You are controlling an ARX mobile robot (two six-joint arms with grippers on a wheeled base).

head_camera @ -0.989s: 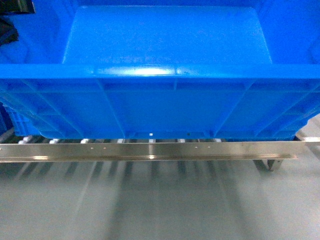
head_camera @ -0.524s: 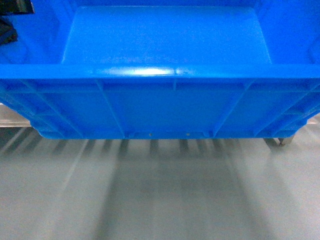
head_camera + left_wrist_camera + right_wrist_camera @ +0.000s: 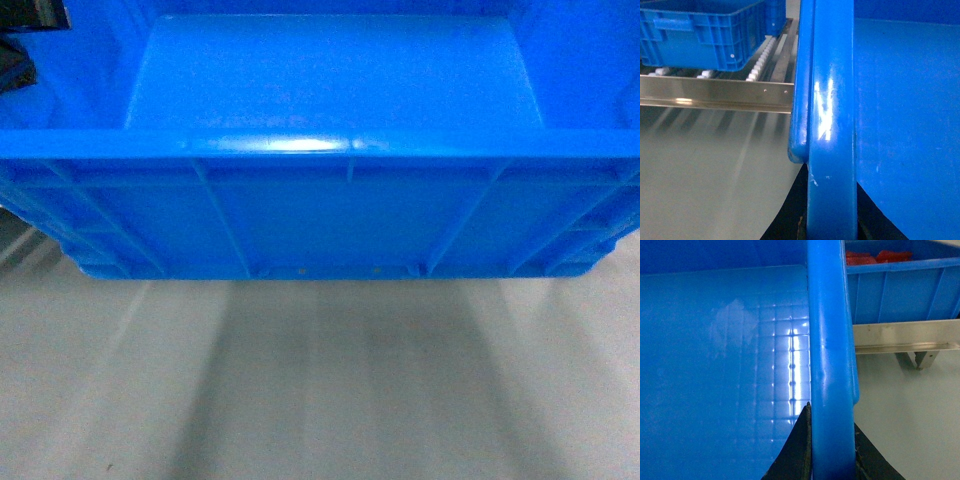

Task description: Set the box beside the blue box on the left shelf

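A large bright-blue box (image 3: 330, 190) is seen filling the upper half of the head view, held off the grey floor (image 3: 320, 390) with its ribbed near wall facing the camera. Its rolled rim is pinched on one side by the left gripper (image 3: 830, 227) and on the opposite side by the right gripper (image 3: 832, 450) (dark fingers are seen on either side of the rim). In the left wrist view, the left shelf (image 3: 715, 92) is seen beyond the box, with white rollers and a second blue crate (image 3: 700, 32) resting on them. In the right wrist view, another blue bin (image 3: 900, 287) with red contents is seen above a steel rail (image 3: 905, 337).
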